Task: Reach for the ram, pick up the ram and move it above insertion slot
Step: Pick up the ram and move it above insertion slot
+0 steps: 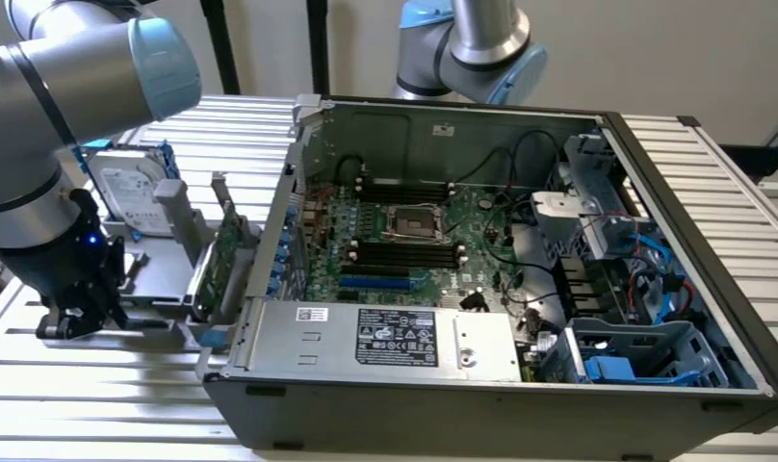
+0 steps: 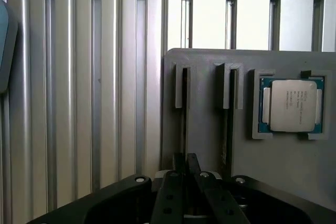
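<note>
Two fingers (image 2: 178, 169) of the claw (image 2: 186, 163) pinch nearly together; I read them as clenched on the ram (image 2: 185, 129), a thin dark strip standing edge-on in the grey holder (image 2: 205, 129), lower left of the exterior frame, long axis running straight away from the claw.

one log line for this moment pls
phase: grasp | gripper: shut on ram | ram: seated in grey holder | insertion slot: empty, far from gripper
</note>
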Available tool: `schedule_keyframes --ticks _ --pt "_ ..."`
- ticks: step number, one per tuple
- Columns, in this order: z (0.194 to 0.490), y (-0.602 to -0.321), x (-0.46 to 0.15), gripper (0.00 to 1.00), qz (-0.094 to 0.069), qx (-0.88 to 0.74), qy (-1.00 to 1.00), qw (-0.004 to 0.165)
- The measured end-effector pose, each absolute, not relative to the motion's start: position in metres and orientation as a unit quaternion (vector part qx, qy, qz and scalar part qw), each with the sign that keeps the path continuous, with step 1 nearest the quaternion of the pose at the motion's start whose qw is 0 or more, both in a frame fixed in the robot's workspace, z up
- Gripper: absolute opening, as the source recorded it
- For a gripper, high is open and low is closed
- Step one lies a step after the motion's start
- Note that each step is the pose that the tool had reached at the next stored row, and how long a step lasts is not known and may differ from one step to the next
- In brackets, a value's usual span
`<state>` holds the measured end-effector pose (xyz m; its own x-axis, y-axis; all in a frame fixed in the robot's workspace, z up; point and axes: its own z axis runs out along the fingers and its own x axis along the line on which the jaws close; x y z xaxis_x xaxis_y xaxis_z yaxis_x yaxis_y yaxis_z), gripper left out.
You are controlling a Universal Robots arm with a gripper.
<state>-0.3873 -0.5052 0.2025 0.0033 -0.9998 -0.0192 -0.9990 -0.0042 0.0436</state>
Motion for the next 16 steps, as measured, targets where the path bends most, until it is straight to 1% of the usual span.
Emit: schedule_keyframes --ticks 11,16 --pt "0.220 -0.505 -0.385 0.14 -0.024 0.708 -0.706 0.011" --pt "0.240 -0.505 -0.384 0.14 -0.025 0.708 -0.706 0.011"
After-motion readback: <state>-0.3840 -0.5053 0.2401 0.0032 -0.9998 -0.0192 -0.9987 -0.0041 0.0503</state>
